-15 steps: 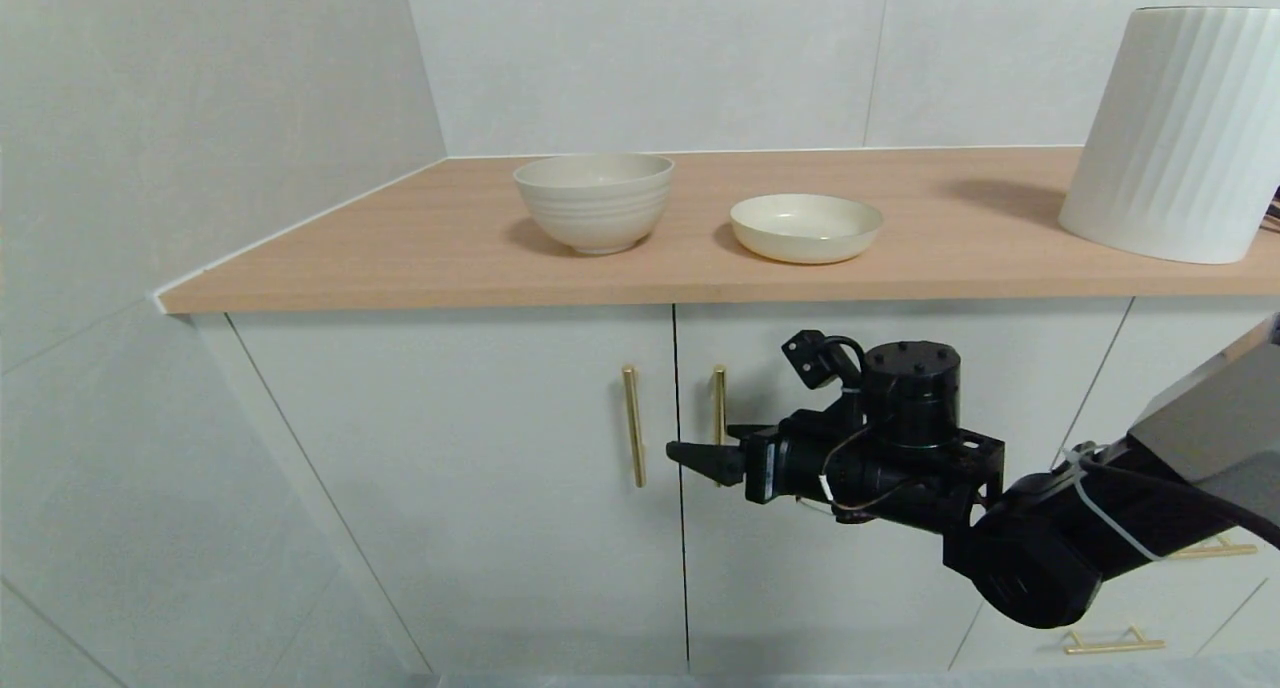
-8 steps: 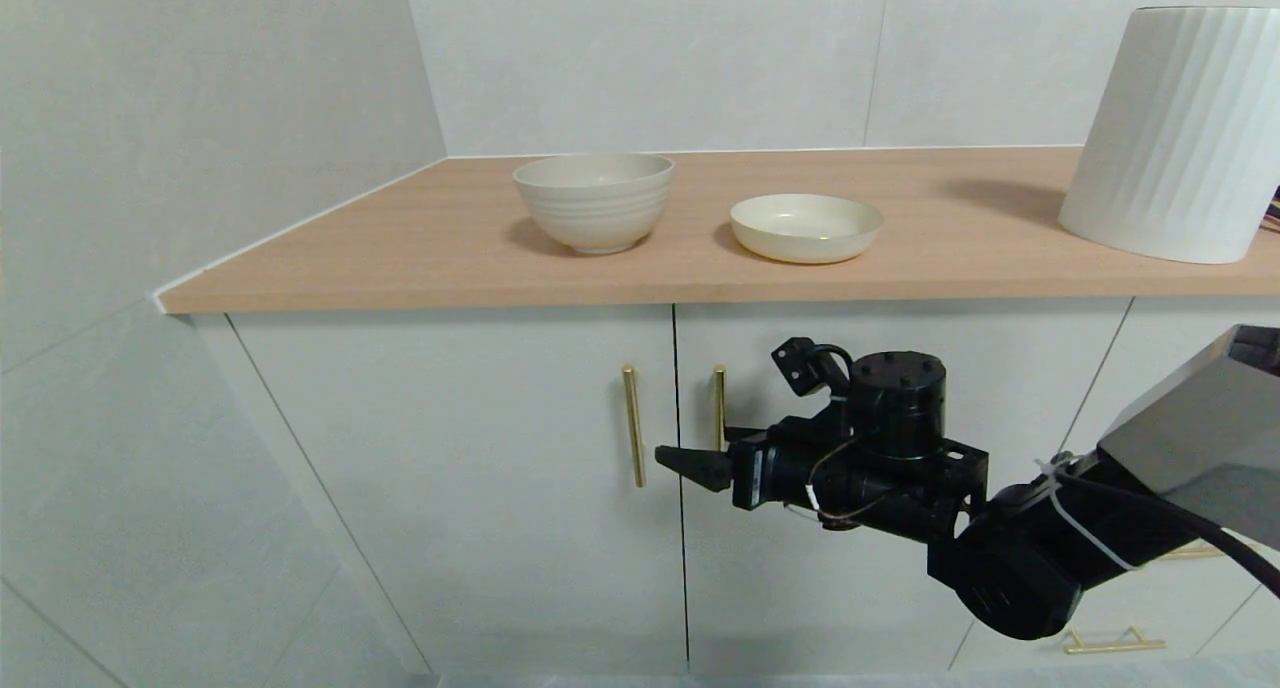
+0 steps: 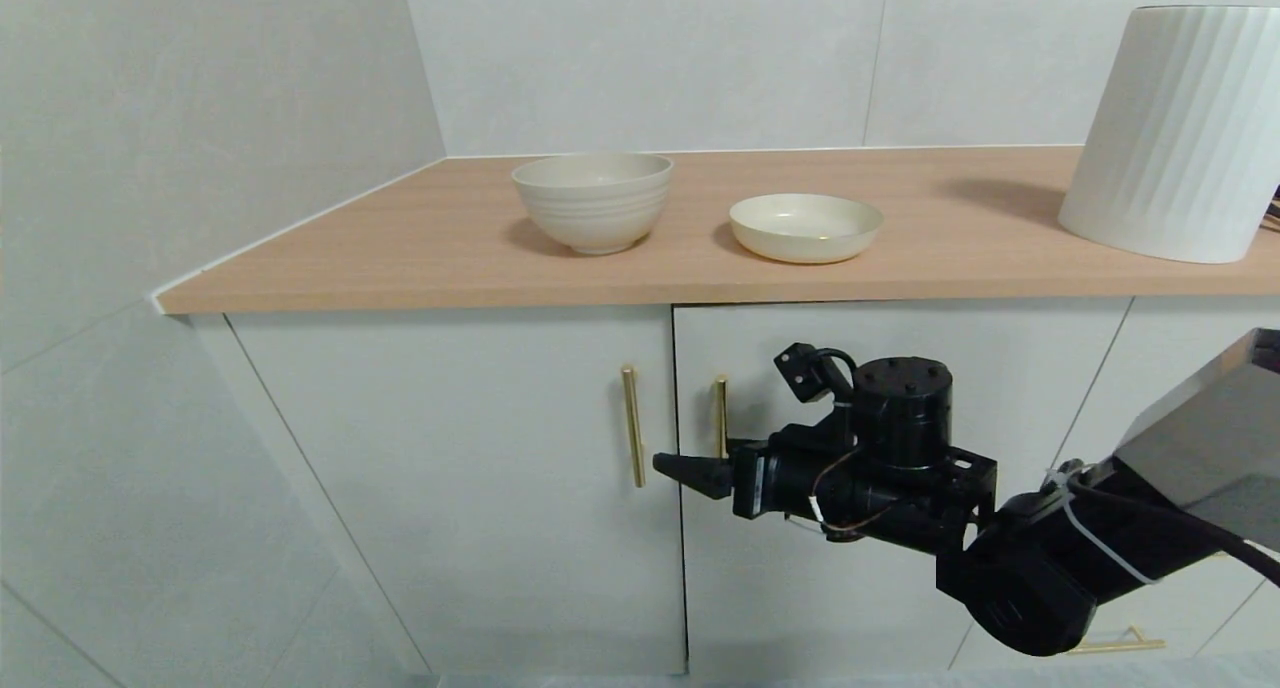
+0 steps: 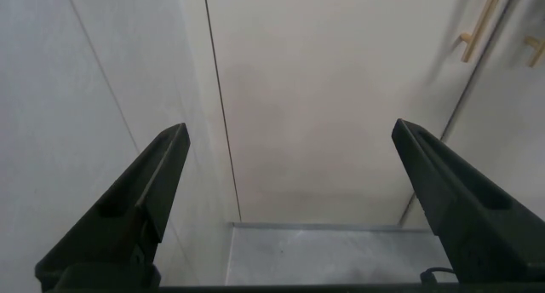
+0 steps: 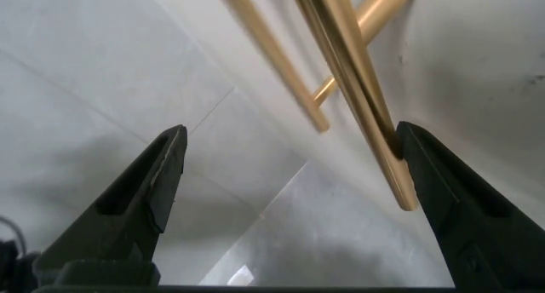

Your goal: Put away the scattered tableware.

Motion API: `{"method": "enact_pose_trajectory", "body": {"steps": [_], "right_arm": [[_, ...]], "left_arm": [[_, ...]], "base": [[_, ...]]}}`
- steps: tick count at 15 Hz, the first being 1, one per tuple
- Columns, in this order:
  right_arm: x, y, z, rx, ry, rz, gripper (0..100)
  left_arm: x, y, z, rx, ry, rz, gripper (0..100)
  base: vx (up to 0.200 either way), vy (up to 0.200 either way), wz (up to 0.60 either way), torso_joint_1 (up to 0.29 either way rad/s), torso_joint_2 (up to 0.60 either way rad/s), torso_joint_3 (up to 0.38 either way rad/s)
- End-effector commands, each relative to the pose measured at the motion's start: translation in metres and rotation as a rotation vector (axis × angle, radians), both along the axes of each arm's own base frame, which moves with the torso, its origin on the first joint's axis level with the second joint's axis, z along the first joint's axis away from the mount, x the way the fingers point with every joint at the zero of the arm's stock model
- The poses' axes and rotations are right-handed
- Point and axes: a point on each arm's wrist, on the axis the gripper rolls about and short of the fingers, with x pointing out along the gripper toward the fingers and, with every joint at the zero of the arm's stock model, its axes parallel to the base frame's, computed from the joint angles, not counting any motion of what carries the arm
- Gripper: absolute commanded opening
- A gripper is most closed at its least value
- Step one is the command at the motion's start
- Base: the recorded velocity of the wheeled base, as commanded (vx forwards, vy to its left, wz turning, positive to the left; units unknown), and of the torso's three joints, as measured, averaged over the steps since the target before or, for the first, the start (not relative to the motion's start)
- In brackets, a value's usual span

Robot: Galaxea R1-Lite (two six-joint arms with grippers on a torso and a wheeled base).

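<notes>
Cabinet door [image 3: 900, 333] on the right has cracked open, pulled by the right gripper [image 3: 700, 465], its jaws spread around the handle [image 3: 720, 413]. Bowl [image 3: 593, 200] and dish [image 3: 806, 226] sit on the counter [image 3: 400, 258], awaiting storage.

- I read the countertop [image 3: 450, 238] as matt wood grain.
- The bowl [image 3: 593, 203] and dish [image 3: 805, 228] look like smooth, softly glossy ceramic.
- The door handles [image 3: 632, 438] are shiny brass-coloured metal.
- The cabinet doors [image 3: 450, 488] are smooth and matt.

Wooden countertop [image 3: 420, 253] against pale tiled wall [image 3: 640, 58], tall white ribbed container [image 3: 1175, 133] standing at its right end
</notes>
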Motion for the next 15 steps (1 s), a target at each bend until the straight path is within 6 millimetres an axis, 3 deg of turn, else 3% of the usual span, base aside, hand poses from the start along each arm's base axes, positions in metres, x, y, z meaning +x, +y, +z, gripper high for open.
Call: {"method": "enact_pose_trajectory", "body": {"steps": [1,9,15], "right_arm": [[-0.009,-0.004,0.01,0.014,-0.014,0.017,100],[-0.052,-0.035,0.011,-0.006,0.055,0.147,100],[-0.076,-0.052,0.026,0.033,0.064,0.244,100]], "left_arm": [[0.0,0.0,0.0,0.0,0.0,0.0,100],[0.0,0.0,0.0,0.0,0.0,0.0,100],[0.0,0.0,0.0,0.001,-0.002,0.0,100]], "base": [[0.0,0.0,0.0,0.0,0.0,0.0],[0.0,0.0,0.0,0.0,0.0,0.0],[0.0,0.0,0.0,0.0,0.0,0.0]]}}
